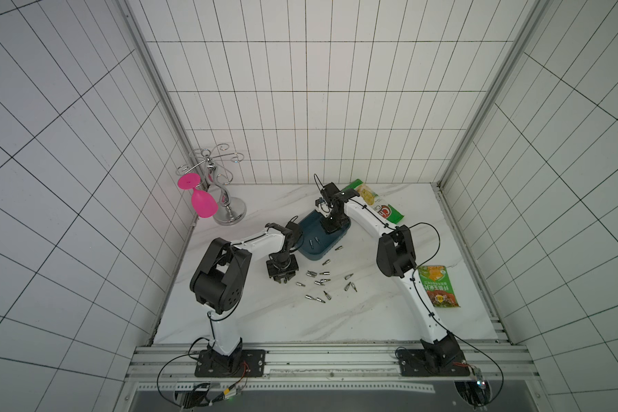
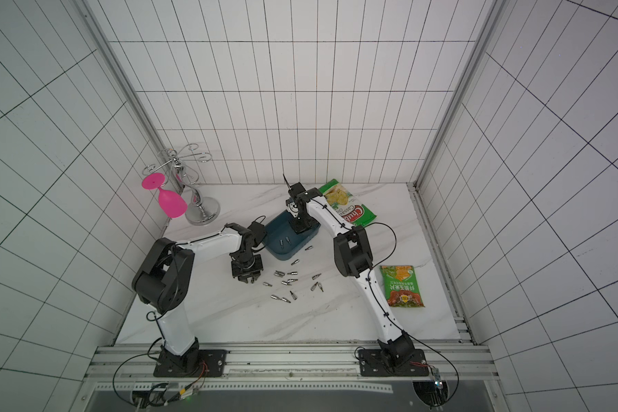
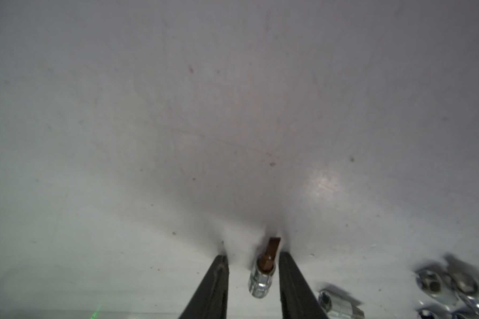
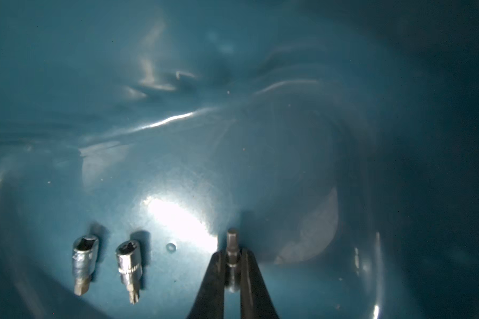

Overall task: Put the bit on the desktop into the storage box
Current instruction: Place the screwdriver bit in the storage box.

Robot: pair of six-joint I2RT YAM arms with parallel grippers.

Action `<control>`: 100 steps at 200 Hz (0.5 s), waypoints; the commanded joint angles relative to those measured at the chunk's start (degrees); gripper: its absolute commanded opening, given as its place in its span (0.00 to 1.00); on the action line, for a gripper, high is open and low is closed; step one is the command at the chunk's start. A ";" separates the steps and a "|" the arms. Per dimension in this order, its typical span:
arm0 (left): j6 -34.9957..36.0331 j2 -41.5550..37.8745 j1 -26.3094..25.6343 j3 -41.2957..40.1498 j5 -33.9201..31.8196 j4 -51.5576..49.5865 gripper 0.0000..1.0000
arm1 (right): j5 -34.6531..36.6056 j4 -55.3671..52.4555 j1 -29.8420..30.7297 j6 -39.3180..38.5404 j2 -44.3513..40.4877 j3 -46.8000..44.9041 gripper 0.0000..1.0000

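Left pincer (image 3: 253, 255) apart, bit (image 3: 262, 279) between (against one side); right pincer (image 4: 232, 252) clamps another bit (image 4: 232, 239).

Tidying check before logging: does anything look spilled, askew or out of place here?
Small silver screwdriver bits lie scattered at all angles on the white marble desktop, outside the dark teal plastic storage box. Nothing looks damaged.

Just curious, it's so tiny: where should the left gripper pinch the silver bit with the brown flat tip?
Likely across the chrome collar of the silver bit, from straight above: it lies flat on the white marble desktop, and the collar is its thickest part.
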 commanded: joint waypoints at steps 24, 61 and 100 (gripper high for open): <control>0.33 1.67 -0.27 0.04 0.07 0.50 0.29 | 0.01 -0.27 -0.48 0.04 1.29 -0.10 0.01; 0.31 1.65 -0.38 -0.21 0.25 0.55 0.23 | 0.01 -0.18 -0.48 0.21 1.46 -0.43 0.13; 0.33 1.75 -0.38 -0.38 0.44 0.34 0.01 | 0.01 -0.10 -0.48 0.20 1.47 -0.45 0.17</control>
